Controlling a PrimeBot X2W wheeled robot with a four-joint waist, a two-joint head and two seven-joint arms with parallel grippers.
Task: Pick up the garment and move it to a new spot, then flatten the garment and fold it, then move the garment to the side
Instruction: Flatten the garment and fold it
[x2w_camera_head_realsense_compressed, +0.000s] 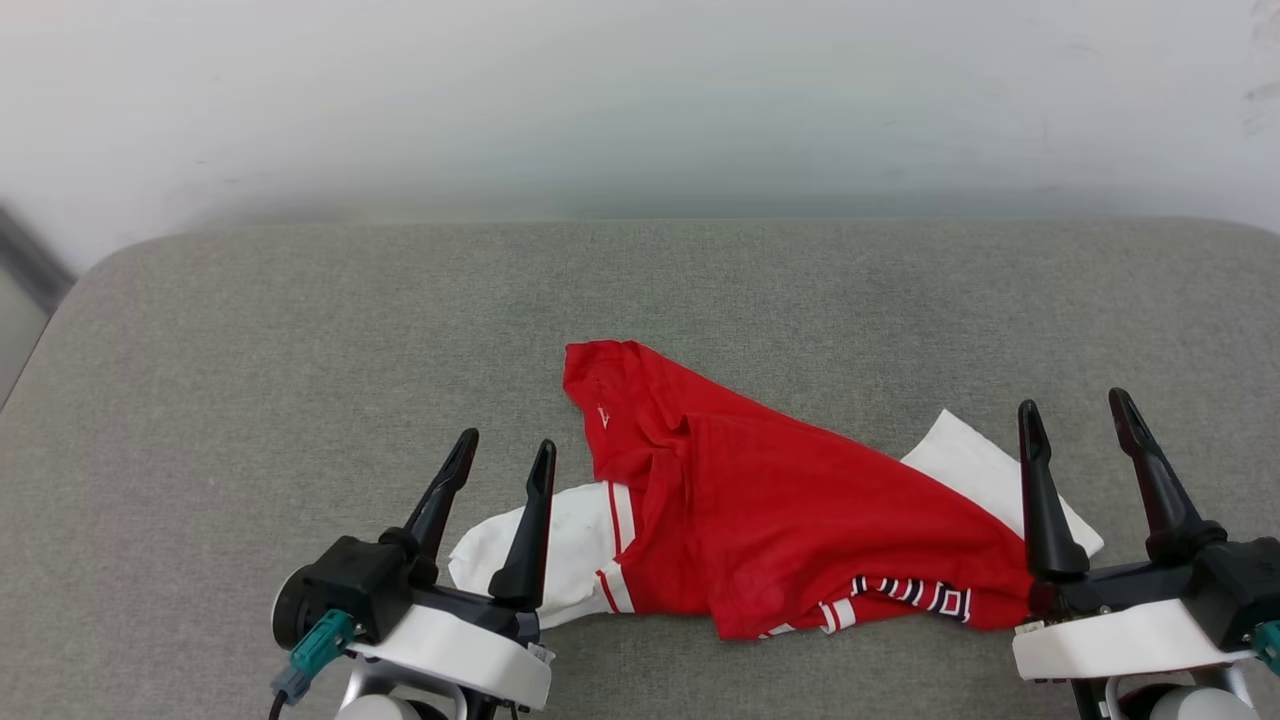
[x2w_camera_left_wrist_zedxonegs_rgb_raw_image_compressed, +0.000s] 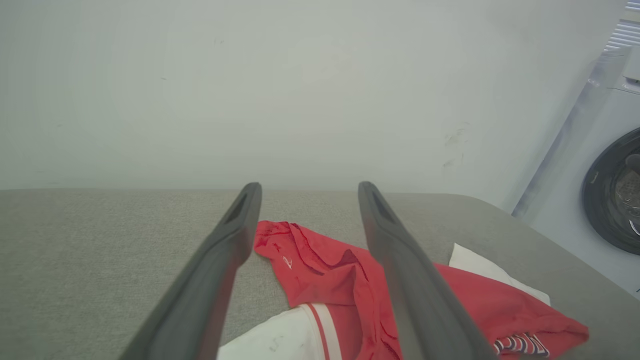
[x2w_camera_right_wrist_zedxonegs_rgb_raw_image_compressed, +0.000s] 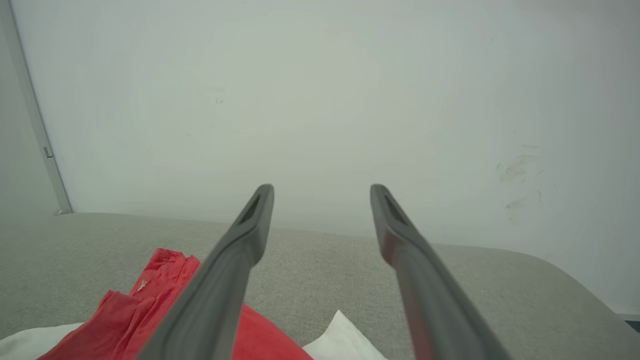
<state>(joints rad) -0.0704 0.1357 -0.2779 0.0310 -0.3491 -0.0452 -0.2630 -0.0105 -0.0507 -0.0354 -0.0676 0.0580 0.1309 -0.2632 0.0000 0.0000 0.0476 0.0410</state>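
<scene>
Head view: red jersey-style garment (x2w_camera_head_realsense_compressed: 790, 500) crumpled on grey padded table (x2w_camera_head_realsense_compressed: 300, 330), close to the near edge and right of the middle. Red body bunched and folded over itself, with a small white mark on the upper fold. One short white sleeve poking out towards the left, edged with red-and-white striped trim; the other white sleeve fanned out flat to the right. Dark-and-white lettering just legible along the fold nearest the near edge. Left gripper (x2w_camera_head_realsense_compressed: 507, 440) at the near edge by the left sleeve, fingers spread, nothing between them. Right gripper (x2w_camera_head_realsense_compressed: 1073, 400) at the near edge by the right sleeve, fingers likewise spread and holding nothing. Both clear above the cloth, not touching it. Pale wall (x2w_camera_head_realsense_compressed: 640, 100) beyond the far edge.

Left wrist view: two dark fingers parted wide, red folds between and beyond them, striped sleeve at the bottom, lettered edge at lower right. Beyond the table's far right corner, a white washing machine (x2w_camera_left_wrist_zedxonegs_rgb_raw_image_compressed: 615, 190) with a dark round door, unseen from the head.

Right wrist view: fingers parted again, red folds low on the left, tip of a white sleeve at the bottom between them. A pale upright strip (x2w_camera_right_wrist_zedxonegs_rgb_raw_image_compressed: 35, 125) on the wall at far left and faint scuffs at right.
</scene>
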